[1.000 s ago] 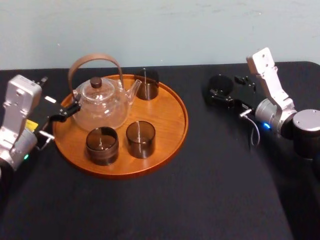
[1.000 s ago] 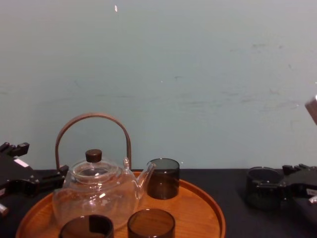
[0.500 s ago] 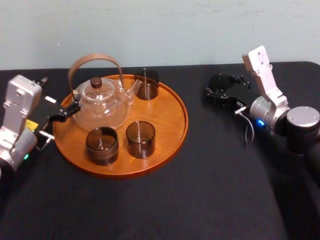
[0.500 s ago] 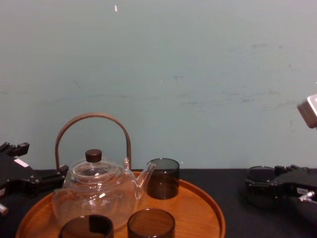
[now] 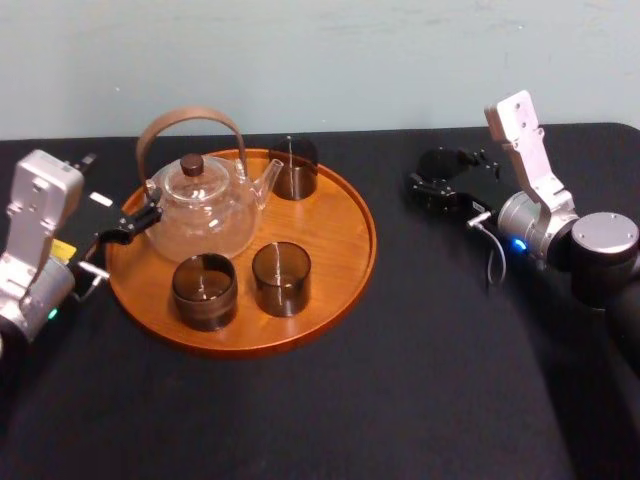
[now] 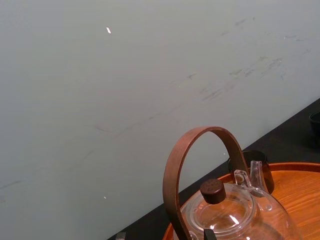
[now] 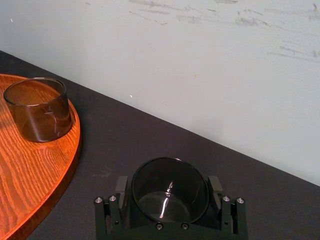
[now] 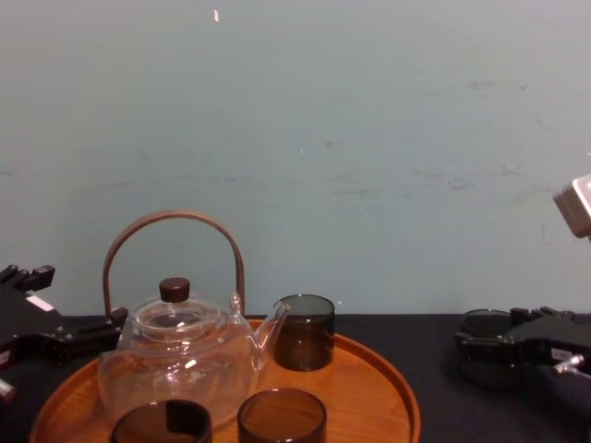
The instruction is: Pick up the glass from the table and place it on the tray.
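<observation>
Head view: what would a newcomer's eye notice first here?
The round wooden tray on the left, carrying a glass teapot and three dark glasses. On the black table to the right, the right gripper is around a fourth glass; the left gripper rests beside the tray.

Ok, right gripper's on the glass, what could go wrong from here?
1. The glass is smooth and round, and the right gripper's jaws are still open around it; it could slip when lifted.
2. The tray has a raised rim; a low carry could clip it.
3. A teapot and three glasses crowd the tray, with the left gripper parked at its left edge; set-down could knock one.
</observation>
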Robot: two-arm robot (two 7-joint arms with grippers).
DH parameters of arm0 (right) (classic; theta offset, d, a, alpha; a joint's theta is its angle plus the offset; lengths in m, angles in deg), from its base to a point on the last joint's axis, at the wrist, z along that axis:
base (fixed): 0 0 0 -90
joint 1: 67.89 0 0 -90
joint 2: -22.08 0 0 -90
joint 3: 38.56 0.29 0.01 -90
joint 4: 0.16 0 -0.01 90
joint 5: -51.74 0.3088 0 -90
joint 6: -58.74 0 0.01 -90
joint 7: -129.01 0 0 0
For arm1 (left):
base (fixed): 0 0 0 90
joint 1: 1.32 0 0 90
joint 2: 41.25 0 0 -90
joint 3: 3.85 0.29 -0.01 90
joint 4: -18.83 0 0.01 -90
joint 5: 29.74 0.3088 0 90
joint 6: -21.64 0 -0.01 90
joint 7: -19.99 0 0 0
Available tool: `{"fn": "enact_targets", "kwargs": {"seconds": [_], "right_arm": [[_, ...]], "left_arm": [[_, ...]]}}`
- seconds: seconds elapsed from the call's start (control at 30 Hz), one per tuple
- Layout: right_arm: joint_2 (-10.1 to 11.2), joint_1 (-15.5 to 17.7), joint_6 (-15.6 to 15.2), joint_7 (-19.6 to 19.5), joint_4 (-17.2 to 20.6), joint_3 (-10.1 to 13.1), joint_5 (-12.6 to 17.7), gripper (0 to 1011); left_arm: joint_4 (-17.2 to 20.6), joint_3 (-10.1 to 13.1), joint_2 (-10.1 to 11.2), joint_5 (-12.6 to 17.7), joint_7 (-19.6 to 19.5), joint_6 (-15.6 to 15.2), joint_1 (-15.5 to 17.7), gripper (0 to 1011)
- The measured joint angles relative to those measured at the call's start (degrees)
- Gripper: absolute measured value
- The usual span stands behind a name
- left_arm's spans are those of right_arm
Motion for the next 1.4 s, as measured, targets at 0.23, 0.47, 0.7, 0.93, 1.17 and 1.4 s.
{"fn": "enact_targets", "kwargs": {"seconds": [0.23,0.47,0.7,0.93,1.17,1.4], "right_arm": [[0.0,0.0,0.0,0.0,0.1,0.0,0.0,1002],[0.1,0.1,-0.1,0.0,0.1,-0.1,0.0,945],[0.1,0.1,-0.1,0.0,0.2,-0.1,0.0,919],[0.1,0.1,-0.1,-0.1,0.2,-0.1,0.0,918],[0.1,0.1,-0.1,-0.1,0.2,-0.1,0.0,918],[0.4,0.3,-0.1,0.8,0.5,0.1,0.3,919]], "left_arm": [[0.0,0.0,0.0,0.0,0.0,0.0,0.0,1010],[0.0,0.0,0.0,0.0,0.0,0.0,0.0,1010],[0.0,0.0,0.0,0.0,0.0,0.0,0.0,1010],[0.0,0.0,0.0,0.0,0.0,0.0,0.0,1009],[0.0,0.0,0.0,0.0,0.0,0.0,0.0,1010],[0.0,0.0,0.0,0.0,0.0,0.0,0.0,1010]]}}
